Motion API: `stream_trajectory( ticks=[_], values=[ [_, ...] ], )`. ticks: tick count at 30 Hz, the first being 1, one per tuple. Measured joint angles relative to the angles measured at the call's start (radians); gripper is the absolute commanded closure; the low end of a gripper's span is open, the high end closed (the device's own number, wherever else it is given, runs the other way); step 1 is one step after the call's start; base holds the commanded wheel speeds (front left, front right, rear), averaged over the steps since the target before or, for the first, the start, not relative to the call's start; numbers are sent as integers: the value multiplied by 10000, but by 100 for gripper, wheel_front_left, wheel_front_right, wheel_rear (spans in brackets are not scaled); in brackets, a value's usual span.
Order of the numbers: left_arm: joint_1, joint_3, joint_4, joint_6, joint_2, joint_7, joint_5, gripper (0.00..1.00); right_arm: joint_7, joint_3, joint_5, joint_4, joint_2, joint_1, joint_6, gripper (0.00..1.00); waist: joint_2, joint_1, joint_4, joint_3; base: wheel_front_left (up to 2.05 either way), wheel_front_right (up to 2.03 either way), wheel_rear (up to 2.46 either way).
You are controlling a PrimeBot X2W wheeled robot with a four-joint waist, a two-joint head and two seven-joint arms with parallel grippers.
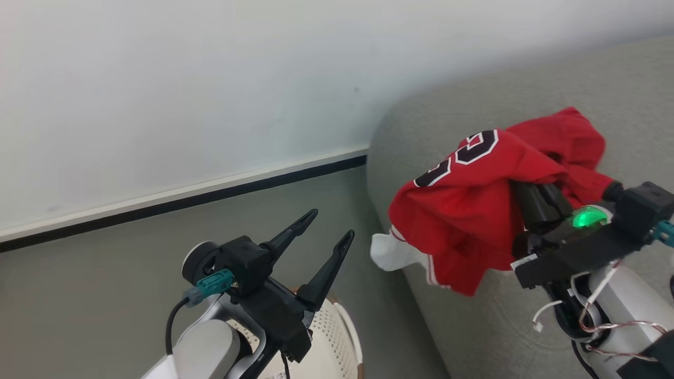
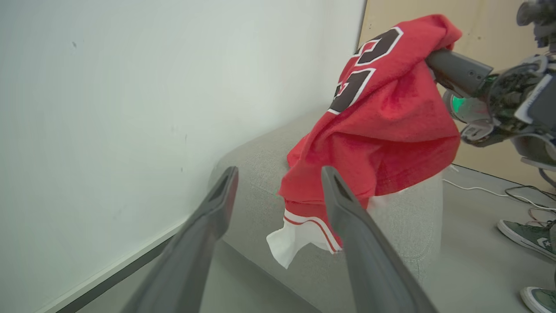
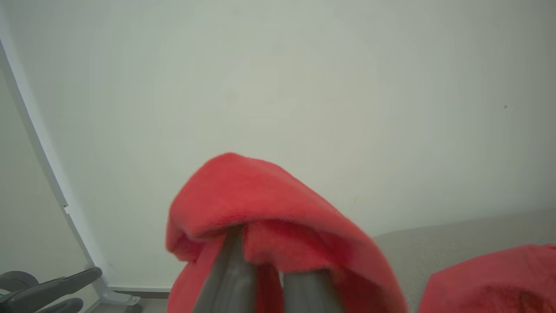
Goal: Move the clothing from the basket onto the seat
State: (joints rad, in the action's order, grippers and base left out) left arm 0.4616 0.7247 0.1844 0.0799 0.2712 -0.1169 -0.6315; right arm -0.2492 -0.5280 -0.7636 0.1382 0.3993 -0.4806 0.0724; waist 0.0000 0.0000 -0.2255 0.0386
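**Clothing over the seat, not yet let go**

Right gripper (image 1: 539,202): long dark fingers together, clamped on the bunched red clothing (image 1: 463,210), a jersey with black white-edged numerals. It hangs over the left edge of the large grey fabric seat (image 1: 421,126), with the striped hem and white part drooping past that edge. Left gripper (image 1: 331,223): jaws wide apart, empty, above the cream-white perforated plastic basket (image 1: 339,337).

Judged: carry nearly done, release left. Basket's inside is hidden, so I cannot tell whether more remains.

Soft even indoor light, faint shadows, clothing (image 3: 278,204) blurred up close
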Motion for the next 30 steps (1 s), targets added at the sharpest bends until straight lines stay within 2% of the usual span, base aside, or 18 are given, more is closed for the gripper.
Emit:
stream_trajectory(
  ticks=[9, 14, 22, 30],
  values=[
    [1, -142, -562, -8, 295, -42, 21, 0, -27, 606, 901, -2104, 382, 848, -414, 100, 0, 0, -1164, 211, 0, 0, 0],
    [1, -121, -727, -10, 351, -33, 79, 0, -75, 982, 1129, -2759, 464, 1158, -552, 100, 0, 0, -1791, 385, 0, 0, 0],
    [14, -58, -886, -50, 389, 25, 128, 0, -75, 1505, 1241, -3390, 470, 1465, -545, 100, 0, 0, -2599, 719, 0, 0, 0],
    [141, 94, -913, -29, 291, 192, 199, 0, -75, 1988, 1421, -3942, 468, 1506, -474, 100, 0, 0, -2879, 1186, 0, 0, 0]
  ],
)
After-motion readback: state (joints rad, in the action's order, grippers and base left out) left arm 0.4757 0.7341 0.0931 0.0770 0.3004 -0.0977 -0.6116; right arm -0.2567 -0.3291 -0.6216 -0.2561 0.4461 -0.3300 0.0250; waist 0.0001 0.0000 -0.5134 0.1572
